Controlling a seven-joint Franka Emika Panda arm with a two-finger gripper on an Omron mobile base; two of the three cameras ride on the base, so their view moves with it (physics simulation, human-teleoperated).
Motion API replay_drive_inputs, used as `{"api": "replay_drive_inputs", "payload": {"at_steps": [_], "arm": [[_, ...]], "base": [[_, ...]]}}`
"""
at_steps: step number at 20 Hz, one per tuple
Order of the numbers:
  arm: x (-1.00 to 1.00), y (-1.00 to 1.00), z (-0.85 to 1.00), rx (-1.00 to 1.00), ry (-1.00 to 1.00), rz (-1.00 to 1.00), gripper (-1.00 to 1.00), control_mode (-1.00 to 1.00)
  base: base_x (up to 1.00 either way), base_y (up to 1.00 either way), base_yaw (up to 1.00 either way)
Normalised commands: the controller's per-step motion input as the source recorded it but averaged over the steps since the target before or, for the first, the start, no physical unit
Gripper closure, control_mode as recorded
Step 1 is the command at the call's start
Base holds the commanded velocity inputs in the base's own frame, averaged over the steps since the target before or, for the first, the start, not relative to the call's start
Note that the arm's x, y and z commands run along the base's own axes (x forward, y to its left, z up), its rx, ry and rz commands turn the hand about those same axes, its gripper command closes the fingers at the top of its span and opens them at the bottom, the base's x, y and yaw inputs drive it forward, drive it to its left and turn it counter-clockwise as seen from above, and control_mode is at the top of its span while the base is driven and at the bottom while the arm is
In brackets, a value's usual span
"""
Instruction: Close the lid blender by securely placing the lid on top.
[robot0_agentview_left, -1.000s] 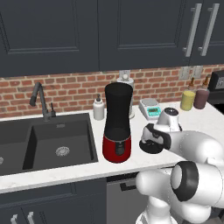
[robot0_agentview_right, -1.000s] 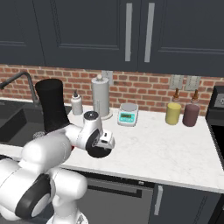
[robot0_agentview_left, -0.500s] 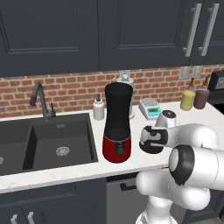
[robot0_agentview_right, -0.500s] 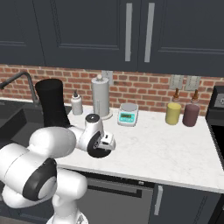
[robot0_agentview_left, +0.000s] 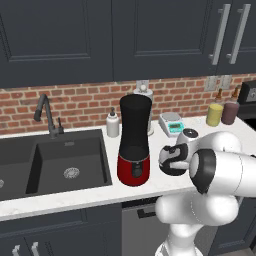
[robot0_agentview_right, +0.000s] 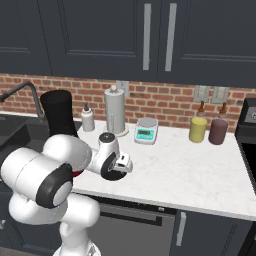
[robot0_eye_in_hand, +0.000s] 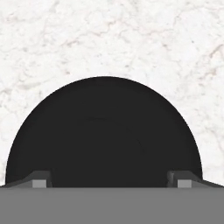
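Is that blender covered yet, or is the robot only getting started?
Not covered yet: the blender stands with its jar top open. In hand: the pincer hangs right over the lid, which lies on the counter, fingertips spread on either side. Left: grip, lift, place on the jar.

I face a red brick backsplash (robot0_agentview_left: 80, 102) under dark cabinets (robot0_agentview_left: 60, 40) with long metal handles (robot0_agentview_right: 170, 37) — below runs my white marble counter (robot0_agentview_right: 190, 165), a black sink (robot0_agentview_left: 50, 162) and faucet (robot0_agentview_left: 45, 115) set at its left.
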Motion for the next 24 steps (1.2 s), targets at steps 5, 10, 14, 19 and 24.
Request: {"api": "replay_drive_inputs", "payload": {"at_steps": [5,10,14,19,24], "arm": [[0.16,0.00,-0.13,0.00,0.00,0.00,-1.00,-1.00],[0.17,0.00,-0.13,0.00,0.00,0.00,-1.00,-1.00],[0.06,0.00,-0.33,0.00,0.02,0.00,1.00,-1.00],[0.00,0.00,-0.50,-0.01,0.07,0.00,1.00,-1.00],[0.00,0.01,-0.48,-0.01,0.06,0.00,1.00,-1.00]], "base": [[0.00,0.00,0.00],[0.00,0.00,0.00],[0.00,0.00,0.00],[0.00,0.00,0.00],[0.00,0.00,0.00]]}}
